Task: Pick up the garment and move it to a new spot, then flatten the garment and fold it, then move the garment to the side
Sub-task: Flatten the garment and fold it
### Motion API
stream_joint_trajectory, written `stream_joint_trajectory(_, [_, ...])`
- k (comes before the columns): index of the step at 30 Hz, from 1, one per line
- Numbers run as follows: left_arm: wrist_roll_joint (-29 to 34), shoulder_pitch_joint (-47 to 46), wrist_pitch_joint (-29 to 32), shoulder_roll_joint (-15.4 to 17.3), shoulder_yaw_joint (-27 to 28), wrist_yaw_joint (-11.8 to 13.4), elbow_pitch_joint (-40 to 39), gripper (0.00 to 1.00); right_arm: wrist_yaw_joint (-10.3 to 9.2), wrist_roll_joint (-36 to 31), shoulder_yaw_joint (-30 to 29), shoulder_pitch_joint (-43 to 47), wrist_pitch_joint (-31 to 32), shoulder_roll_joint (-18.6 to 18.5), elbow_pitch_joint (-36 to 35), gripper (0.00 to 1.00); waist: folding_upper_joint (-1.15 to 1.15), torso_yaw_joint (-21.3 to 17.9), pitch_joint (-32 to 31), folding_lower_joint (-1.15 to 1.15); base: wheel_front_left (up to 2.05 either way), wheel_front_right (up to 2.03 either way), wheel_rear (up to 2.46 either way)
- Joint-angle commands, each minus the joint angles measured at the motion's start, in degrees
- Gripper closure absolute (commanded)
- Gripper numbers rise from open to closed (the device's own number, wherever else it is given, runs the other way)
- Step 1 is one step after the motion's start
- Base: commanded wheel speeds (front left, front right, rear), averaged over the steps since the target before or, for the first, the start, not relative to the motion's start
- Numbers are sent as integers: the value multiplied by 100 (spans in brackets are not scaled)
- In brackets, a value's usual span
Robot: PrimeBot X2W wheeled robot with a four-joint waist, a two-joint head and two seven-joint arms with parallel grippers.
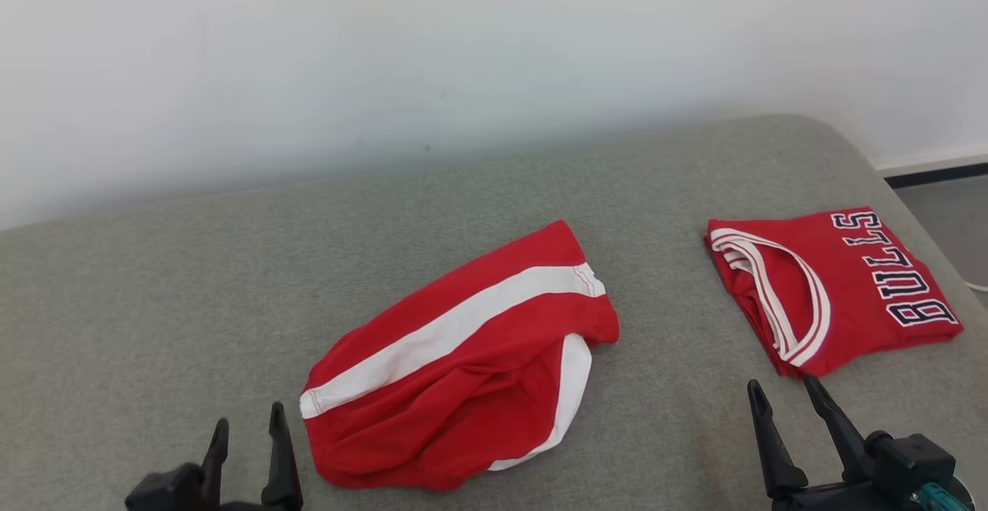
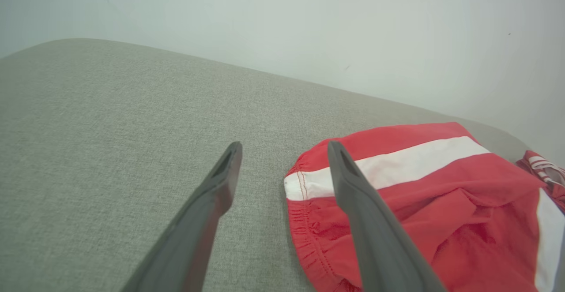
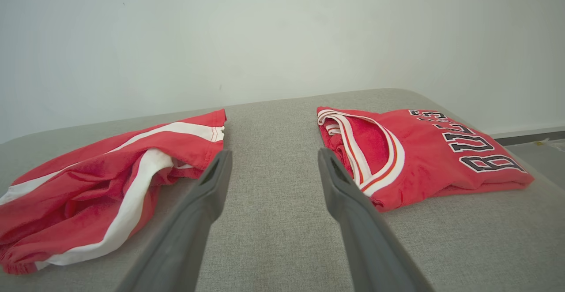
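Our left gripper (image 1: pixel 248 443) moves low at the left, its fingers spread and empty, just beside the gathered edge of the shorts (image 1: pixel 463 364). We think it is there so that it can take this edge. The shorts lie crumpled in the middle of the bed (image 1: pixel 154 279), one part bunched under, so we judge them not yet flat or folded. Our right gripper (image 1: pixel 781 387) is also released and holds nothing, near the front corner of the jersey (image 1: pixel 841 287). The jersey lies folded near the right edge, probably put aside to keep the middle free.
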Motion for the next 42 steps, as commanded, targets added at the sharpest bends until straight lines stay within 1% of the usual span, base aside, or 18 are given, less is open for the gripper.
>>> stream_joint_trajectory(1, [221, 209, -49, -47, 136, 44, -191, 0, -14, -33, -33, 76, 9, -9, -32, 0, 0, 99, -63, 0, 0, 0, 0])
stream_joint_trajectory(4, [683, 558, -48, -244, 507, -88, -736, 0, -14, -43, -102, 79, 11, 3, -54, 0, 0, 239, -102, 0, 0, 0, 0])
stream_joint_trajectory(7, [1242, 900, -51, -385, 815, -353, -1115, 0, -14, -56, -113, 78, 8, 48, -64, 0, 0, 367, -141, 0, 0, 0, 0])
stream_joint_trajectory(8, [1242, 900, -51, -385, 815, -353, -1115, 0, -14, -56, -113, 78, 8, 48, -64, 0, 0, 367, -141, 0, 0, 0, 0])
stream_joint_trajectory(11, [1696, 1195, -51, -582, 1097, -581, -1326, 0, -14, -49, -106, 62, 4, 55, -43, 0, 0, 473, -167, 0, 0, 0, 0])
stream_joint_trajectory(13, [1927, 1369, -52, -658, 1277, -737, -1377, 0, -14, -62, -107, 59, 1, 80, -33, 0, 0, 539, -182, 0, 0, 0, 0])
stream_joint_trajectory(18, [2277, 1590, -52, -830, 1699, -1185, -1360, 0, -14, -82, -154, 125, -47, 130, 44, 0, 0, 668, -201, 0, 0, 0, 0])
stream_joint_trajectory(23, [2520, 1685, -53, -947, 1966, -1482, -1230, 0, -14, -41, -257, 202, -121, 163, 180, 0, 0, 734, -236, 0, 0, 0, 0])
stream_joint_trajectory(31, [2670, 1720, -53, -1052, 2245, -1675, -1124, 0, -14, -54, -319, 169, -198, 186, 312, 0, 0, 744, -296, 0, 0, 0, 0])
stream_joint_trajectory(37, [2732, 1669, -53, -1092, 2247, -1772, -1106, 0, -14, -82, -302, 121, -210, 216, 330, 0, 0, 754, -302, 0, 0, 0, 0])
stream_joint_trajectory(42, [2778, 1628, -53, -1104, 2216, -1789, -1016, 0, -14, -78, -264, 114, -188, 226, 339, 0, 0, 746, -288, 0, 0, 0, 0])
